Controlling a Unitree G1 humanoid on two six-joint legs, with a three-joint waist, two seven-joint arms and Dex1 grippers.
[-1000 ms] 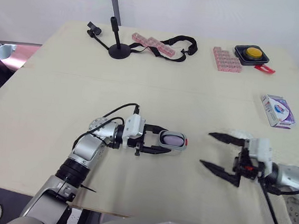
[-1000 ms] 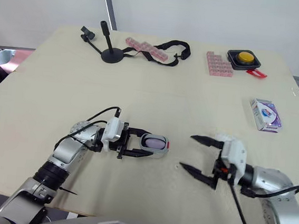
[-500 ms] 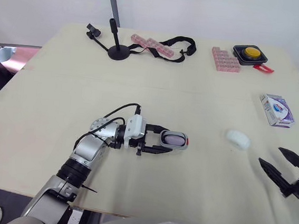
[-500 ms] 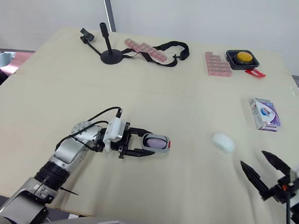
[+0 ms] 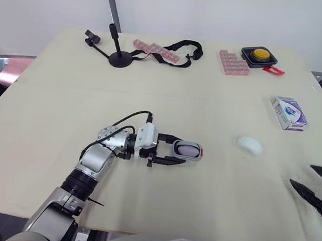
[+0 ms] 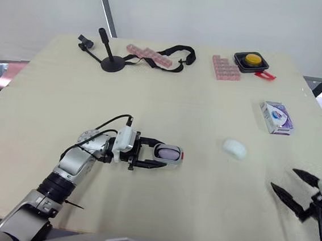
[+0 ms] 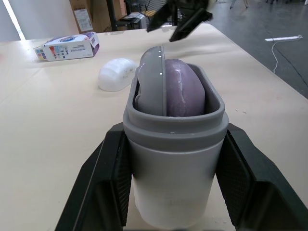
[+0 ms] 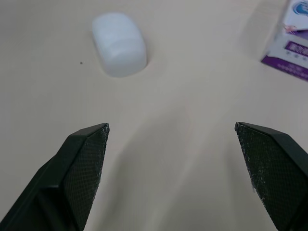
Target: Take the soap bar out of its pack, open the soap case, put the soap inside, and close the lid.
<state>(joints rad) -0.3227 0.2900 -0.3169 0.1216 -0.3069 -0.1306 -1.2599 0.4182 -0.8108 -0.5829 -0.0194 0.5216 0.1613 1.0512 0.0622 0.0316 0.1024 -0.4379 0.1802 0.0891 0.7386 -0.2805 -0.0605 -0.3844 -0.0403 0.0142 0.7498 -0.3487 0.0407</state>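
My left gripper (image 5: 177, 150) is shut on the grey soap case (image 5: 186, 150), holding it upright at the table; its fingers (image 7: 103, 187) clamp both sides. A purple surface shows inside the case's rim (image 7: 173, 120) beside a grey panel. The white case lid (image 5: 249, 144) lies on the table to the right of the case, apart from both grippers. The white and purple soap pack (image 5: 289, 113) lies further back right. My right gripper (image 5: 317, 187) hovers open near the table's right front, with the lid (image 8: 119, 43) ahead of its fingers (image 8: 82, 163).
At the back of the table (image 5: 54, 104) stand a black stand (image 5: 118, 56), a black strap (image 5: 182, 45) with pink blocks (image 5: 154, 47), a pink block tray (image 5: 230, 62) and a yellow button (image 5: 258, 54). The right table edge lies close to my right gripper.
My right gripper has pulled away from the middle to the right front, leaving the white case lid on the table. The left gripper and case have held still. The camera has shifted.
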